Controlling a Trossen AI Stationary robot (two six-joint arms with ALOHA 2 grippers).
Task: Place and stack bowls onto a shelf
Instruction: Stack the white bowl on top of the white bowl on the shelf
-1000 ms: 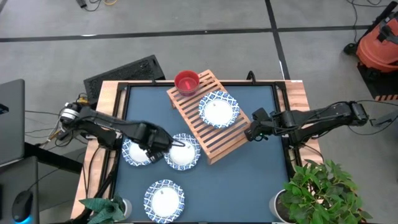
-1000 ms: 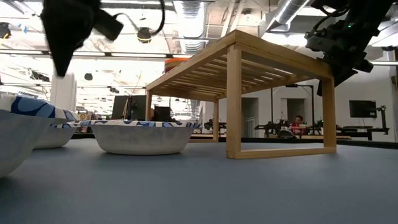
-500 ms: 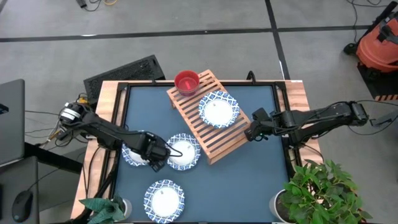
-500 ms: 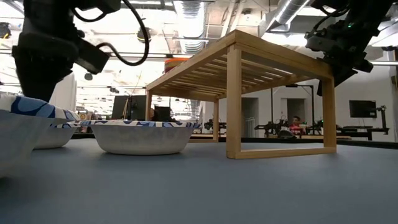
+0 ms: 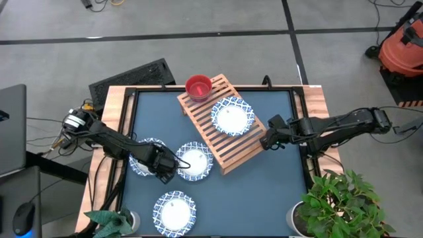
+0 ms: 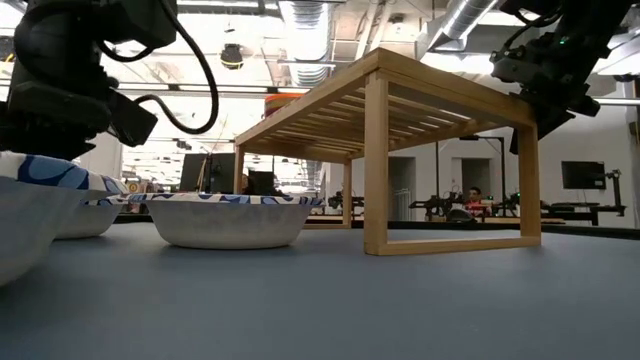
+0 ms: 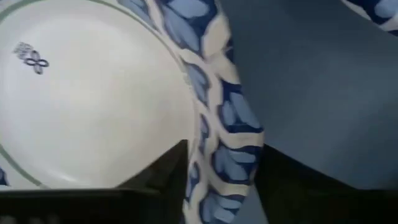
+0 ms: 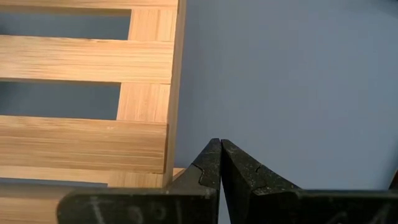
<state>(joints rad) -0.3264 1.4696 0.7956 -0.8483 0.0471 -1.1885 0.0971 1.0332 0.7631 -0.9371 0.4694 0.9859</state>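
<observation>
The light-wood slatted shelf (image 5: 228, 135) stands slantwise on the blue table, its legs showing in the low view (image 6: 400, 150). A red bowl (image 5: 198, 86) and a blue-rimmed white dish (image 5: 232, 116) sit on its top. Three more dishes rest on the table: left (image 5: 140, 165), middle (image 5: 195, 160) and near (image 5: 175, 211). My left gripper (image 5: 165, 166) is low and open at the left dish's rim, one finger on each side of it. My right gripper (image 5: 267, 141) hangs shut beside the shelf's right end. The other plain bowls are out of view. My left gripper comes from above at the left dish's rim (image 7: 217, 124), on the side facing the middle dish. One finger (image 7: 165, 171) is inside the dish and the other outside. I cannot tell whether they touch it. The dish sits flat on the table.
Potted plants stand at the near right (image 5: 344, 198) and near left (image 5: 106, 221) corners. A raised black frame (image 5: 125, 112) borders the blue tabletop. Bare blue tabletop (image 5: 258, 198) lies between the shelf and the near edge.
My left gripper has come down from above the table and shifted a little toward the near edge, ending low at the left dish's rim. The dishes, the shelf and the right arm have stayed put.
</observation>
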